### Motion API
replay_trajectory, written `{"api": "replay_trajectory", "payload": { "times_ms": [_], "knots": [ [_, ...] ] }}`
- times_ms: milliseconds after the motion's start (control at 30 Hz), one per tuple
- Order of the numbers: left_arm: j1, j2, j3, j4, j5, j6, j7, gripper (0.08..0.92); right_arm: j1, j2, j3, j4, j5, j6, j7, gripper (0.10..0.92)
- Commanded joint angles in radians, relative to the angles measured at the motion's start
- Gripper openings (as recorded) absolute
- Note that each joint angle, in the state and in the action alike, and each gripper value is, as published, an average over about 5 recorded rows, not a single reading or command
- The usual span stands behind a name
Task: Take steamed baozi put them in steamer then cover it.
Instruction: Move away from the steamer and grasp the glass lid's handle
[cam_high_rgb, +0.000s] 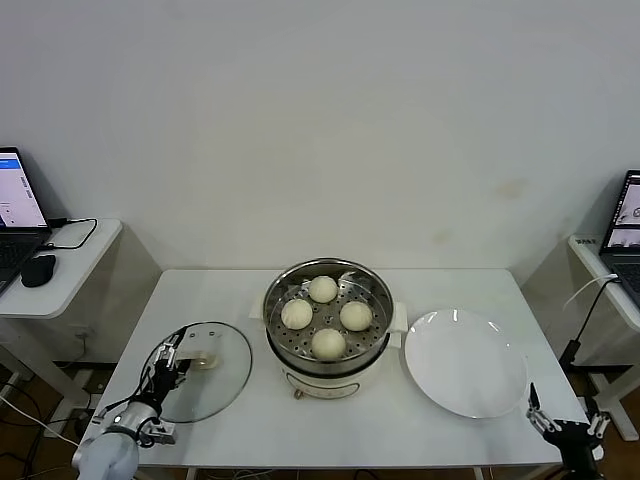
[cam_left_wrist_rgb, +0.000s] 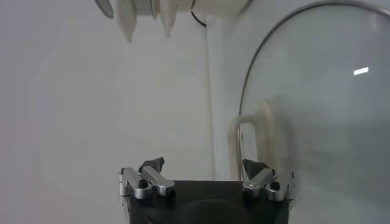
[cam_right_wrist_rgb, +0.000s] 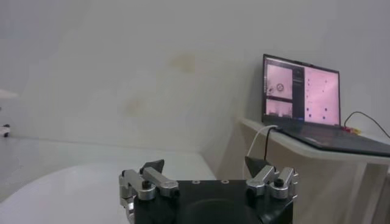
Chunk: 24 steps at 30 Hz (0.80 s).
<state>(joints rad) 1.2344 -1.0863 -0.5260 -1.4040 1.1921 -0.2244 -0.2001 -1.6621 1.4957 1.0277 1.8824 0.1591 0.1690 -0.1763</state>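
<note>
Several cream-white steamed baozi (cam_high_rgb: 322, 289) lie on the perforated tray inside the shiny steamer (cam_high_rgb: 376, 345) at the table's middle. The steamer stands uncovered. Its glass lid (cam_high_rgb: 215, 385) lies flat on the table to the left, with a cream handle (cam_high_rgb: 205, 357) on top. My left gripper (cam_high_rgb: 172, 352) hovers open over the lid's left side, close to the handle and holding nothing. In the left wrist view the lid (cam_left_wrist_rgb: 317, 122) and its handle (cam_left_wrist_rgb: 253, 140) sit just beyond one finger of the open left gripper (cam_left_wrist_rgb: 204, 167). My right gripper (cam_high_rgb: 563, 415) waits open by the table's front right corner.
A flat white plate (cam_high_rgb: 465, 362) lies right of the steamer with nothing on it, and also shows as the plate (cam_right_wrist_rgb: 61, 195) in the right wrist view. Side desks with laptops (cam_high_rgb: 15, 190) (cam_right_wrist_rgb: 301, 91) stand at both sides. A mouse (cam_high_rgb: 38, 270) rests on the left desk.
</note>
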Motion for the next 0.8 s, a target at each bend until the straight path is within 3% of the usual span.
{"api": "replay_trajectory", "payload": {
  "times_ms": [33,367,567,800],
  "knots": [
    [-0.03,-0.01,0.009,0.039,0.014,0.001,0.002,0.798,0.002,0.0,-0.006,-0.001,-0.006,-0.002,-0.001,0.823],
    [-0.037,-0.022,0.008,0.072,0.021,0.001,-0.013,0.524,0.004,-0.004,-0.016,-0.01,-0.006,0.0,-0.004,0.823],
    [-0.028,-0.025,0.001,0.074,-0.002,-0.02,-0.067,0.351,0.003,-0.002,-0.021,-0.006,-0.01,0.002,-0.006,0.823],
    [0.016,-0.009,-0.033,-0.019,-0.042,-0.004,-0.118,0.164,0.0,-0.002,-0.029,-0.008,-0.037,0.022,-0.007,0.823]
  ]
}}
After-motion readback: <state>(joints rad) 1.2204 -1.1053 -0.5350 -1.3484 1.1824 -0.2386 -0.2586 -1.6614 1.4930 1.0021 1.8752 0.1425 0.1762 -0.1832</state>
